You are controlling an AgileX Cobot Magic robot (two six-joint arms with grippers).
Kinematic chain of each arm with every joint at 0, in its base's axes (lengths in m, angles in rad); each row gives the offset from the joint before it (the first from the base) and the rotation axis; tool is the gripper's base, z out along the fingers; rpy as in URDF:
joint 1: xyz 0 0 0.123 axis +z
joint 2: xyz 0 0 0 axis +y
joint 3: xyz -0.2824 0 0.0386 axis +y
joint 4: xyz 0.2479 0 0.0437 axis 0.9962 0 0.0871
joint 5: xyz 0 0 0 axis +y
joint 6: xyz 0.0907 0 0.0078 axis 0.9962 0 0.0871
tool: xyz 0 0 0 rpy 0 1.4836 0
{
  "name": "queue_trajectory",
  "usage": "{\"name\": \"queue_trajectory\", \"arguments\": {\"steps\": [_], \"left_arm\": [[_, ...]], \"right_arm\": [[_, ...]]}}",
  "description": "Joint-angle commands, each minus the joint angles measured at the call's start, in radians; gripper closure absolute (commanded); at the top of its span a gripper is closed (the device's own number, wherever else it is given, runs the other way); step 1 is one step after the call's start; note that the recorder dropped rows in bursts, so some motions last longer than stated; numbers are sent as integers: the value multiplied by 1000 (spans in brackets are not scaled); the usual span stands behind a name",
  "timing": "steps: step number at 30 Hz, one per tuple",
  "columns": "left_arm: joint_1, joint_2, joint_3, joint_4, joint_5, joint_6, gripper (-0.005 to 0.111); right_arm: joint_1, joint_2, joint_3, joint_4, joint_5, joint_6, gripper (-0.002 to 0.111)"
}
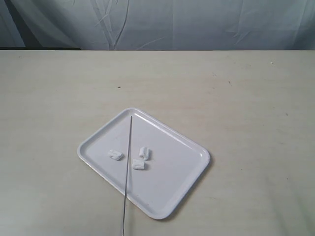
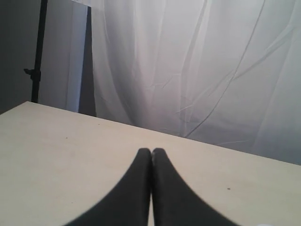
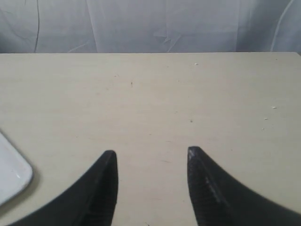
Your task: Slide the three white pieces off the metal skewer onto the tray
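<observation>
The white tray (image 1: 189,147) lies skewed on the table in the exterior view. Three white pieces lie loose on it: one (image 1: 115,155) left of the skewer, two (image 1: 144,152) (image 1: 139,165) right of it. The thin metal skewer (image 1: 128,157) lies bare across the tray, from its far corner to past its near edge. Neither arm shows in the exterior view. My left gripper (image 2: 151,150) is shut with nothing between its fingers, over bare table. Over bare table too, my right gripper (image 3: 151,154) is open and empty, with a tray corner (image 3: 14,176) off to one side.
A pale curtain (image 1: 197,22) hangs behind the table's far edge. A dark stand (image 2: 36,52) and a panel show past the table in the left wrist view.
</observation>
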Motion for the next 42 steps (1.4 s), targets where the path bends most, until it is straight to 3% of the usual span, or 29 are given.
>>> {"name": "queue_trajectory", "arguments": {"steps": [1,12,14,19,42], "left_arm": [[-5,-5,51,67,-48,-3,107],[-108,-5,141,309,-64,-7,107],[-111,-5,148,286,-111,-7,107],[-111,-5,148,261,-25,-5,107],[-111,-5,148,219,50,-51,107]], "right_arm": [[-4,-6,2,-13,0,-28,63],[-4,-6,2,13,-2,-28,63],[-4,-6,2,13,-2,-28,63],[-4,-6,2,13,-2,-28,63],[-4,-6,2,40,-4,-28,63]]}}
